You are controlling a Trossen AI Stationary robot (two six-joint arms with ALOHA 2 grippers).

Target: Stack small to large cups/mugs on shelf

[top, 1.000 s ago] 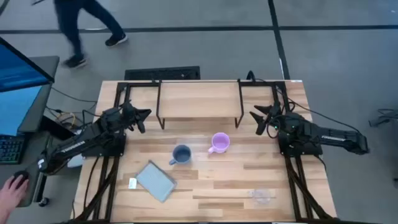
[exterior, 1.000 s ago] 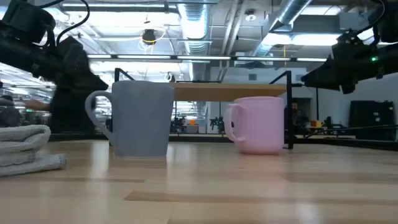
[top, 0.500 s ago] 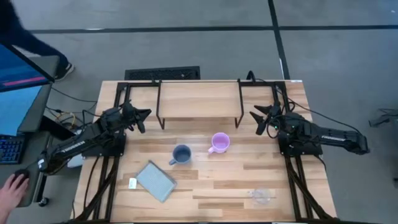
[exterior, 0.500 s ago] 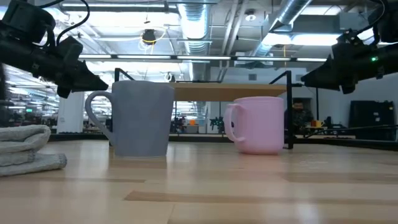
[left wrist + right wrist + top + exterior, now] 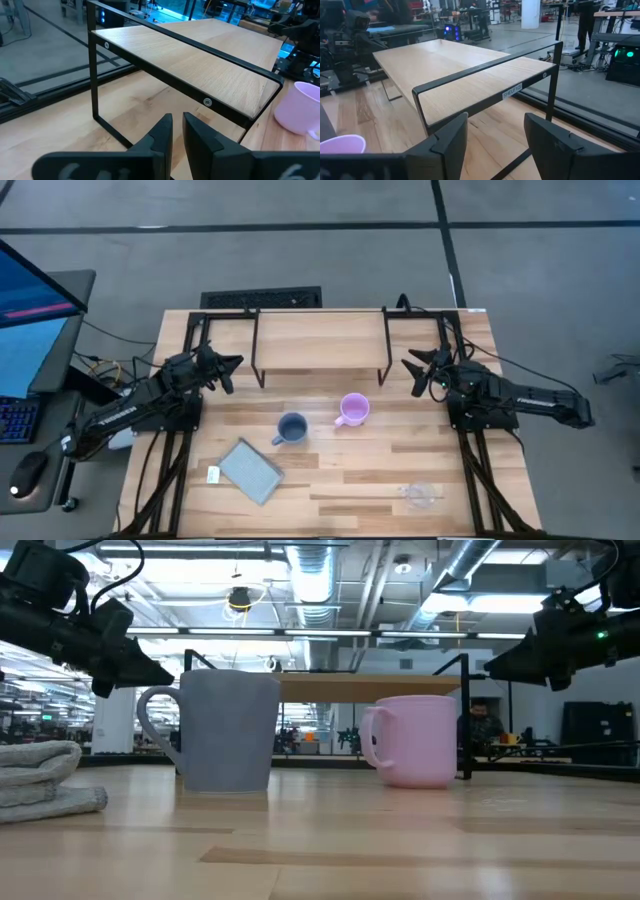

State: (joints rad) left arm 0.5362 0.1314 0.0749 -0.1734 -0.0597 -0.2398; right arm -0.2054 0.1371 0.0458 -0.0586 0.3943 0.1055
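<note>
Three vessels on the counter (image 5: pixel 400 465), none on the shelf (image 5: pixel 320 340).

One grey-blue mug (image 5: pixel 292 428): upright, near counter centre, in front of the shelf, handle toward the counter's left edge. In the low view it (image 5: pixel 215 730) stands left of the pink one, with a gap between them.

One pink-lilac mug (image 5: pixel 353 409): upright, just right of the grey-blue mug and a little nearer the shelf. Its rim also shows at the edge of both wrist views (image 5: pixel 300 107) (image 5: pixel 340 144).

One small clear glass cup (image 5: pixel 421 495): alone near the counter's front right corner, well apart from both mugs. Faint in the high view; upright or not, cannot tell.

One shelf: light-wood board on a thin black frame, at the counter's back edge, centred. Its top carries no object.

One grey pad (image 5: pixel 250 470): flat, tilted, front left of the grey-blue mug, not touching it.

Two arms. Left pincer (image 5: pixel 176 131): in the air beside the shelf's left end, fingers almost together with a thin slit between, gripping no object. Right pincer (image 5: pixel 495 137): in the air beside the shelf's right end, fingers spread wide, gripping no object.
</note>
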